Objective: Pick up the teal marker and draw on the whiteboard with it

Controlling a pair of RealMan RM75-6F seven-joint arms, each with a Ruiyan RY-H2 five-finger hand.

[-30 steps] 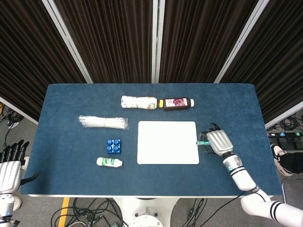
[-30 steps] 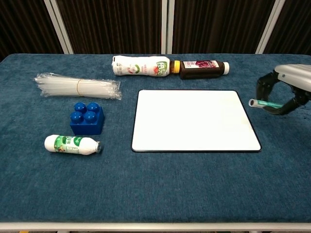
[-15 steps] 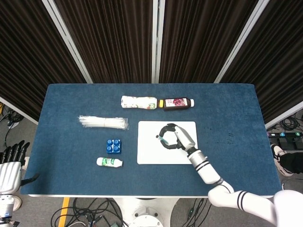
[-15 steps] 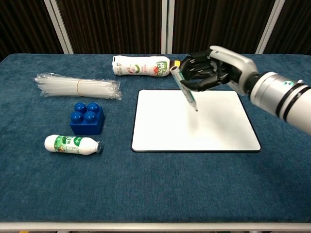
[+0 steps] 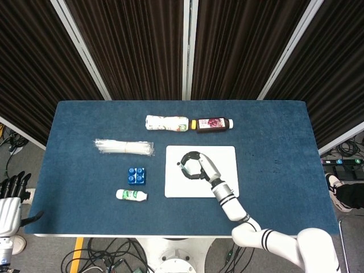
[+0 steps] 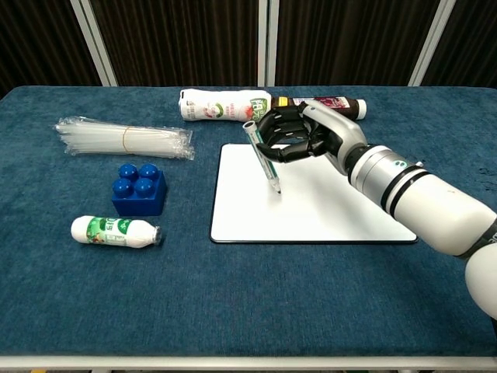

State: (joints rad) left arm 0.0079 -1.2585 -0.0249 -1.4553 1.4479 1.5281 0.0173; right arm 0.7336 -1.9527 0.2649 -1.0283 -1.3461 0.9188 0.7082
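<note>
My right hand point(image 6: 301, 134) point(image 5: 196, 166) grips the teal marker point(image 6: 263, 158) and holds it steeply tilted over the left part of the whiteboard point(image 6: 326, 210) point(image 5: 227, 156). The marker's tip points down at the board; whether it touches the surface I cannot tell. No marks show on the white surface. My left hand point(image 5: 11, 196) hangs off the table's left edge in the head view, fingers apart, holding nothing.
Behind the board lie a white-green bottle point(image 6: 225, 105) and a dark bottle point(image 6: 326, 106). To the left are a bundle of clear straws point(image 6: 124, 138), a blue block point(image 6: 140, 189) and a small white bottle point(image 6: 115, 231).
My right hand has carried the marker from the table right of the board, across it, to its left part. The left hand has stayed in about the same place at the frame edge.
</note>
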